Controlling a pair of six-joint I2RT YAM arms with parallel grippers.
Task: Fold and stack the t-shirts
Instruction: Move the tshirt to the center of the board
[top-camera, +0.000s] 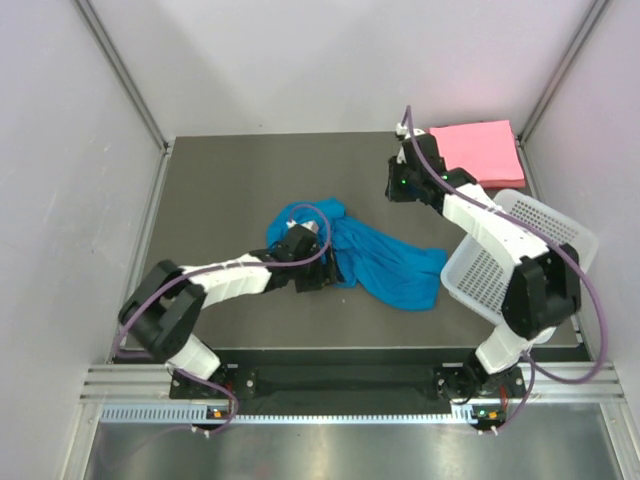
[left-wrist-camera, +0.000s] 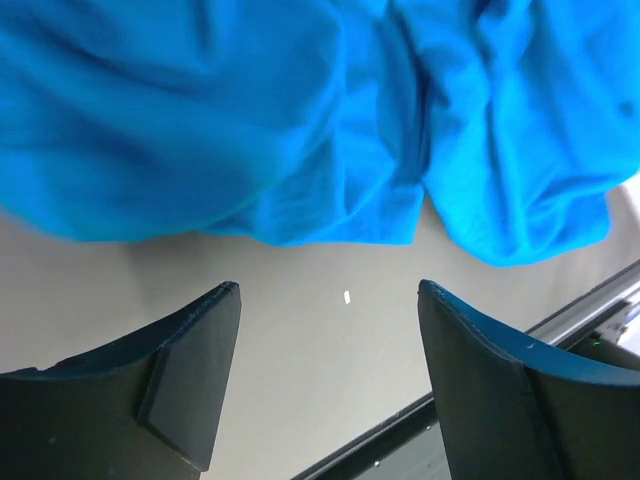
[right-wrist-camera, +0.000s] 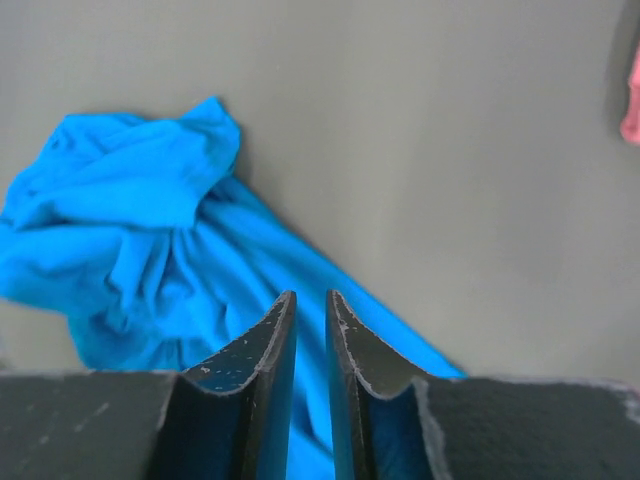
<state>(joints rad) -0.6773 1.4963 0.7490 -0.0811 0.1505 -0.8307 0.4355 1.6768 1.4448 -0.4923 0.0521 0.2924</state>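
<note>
Top external view shows the blue t-shirt (top-camera: 365, 255) lying crumpled near the middle of the table (top-camera: 220, 190), a little to the right, with one part bunched up and another part stretched toward the near right. The pink t-shirts (top-camera: 480, 150) are folded flat and stacked in the far right corner, so I judge that the blue one is the piece left to fold.

Left jaws are spread wide and hold nothing; in the left wrist view they hang over bare table just beside a hem of the blue cloth. Right jaws are parted only by a narrow slit and are empty. They are on the far side, between the blue shirt and the pink stack.

The step in hand seems to be picking up the blue shirt to spread it flat. The next move calls for the left jaws to go forward onto the hem and pinch one layer only, and for the right jaws to open more and find a second corner.

A white basket (top-camera: 520, 250) sits tipped at the right edge. The table is dark grey and matte, closed in by pale walls
</note>
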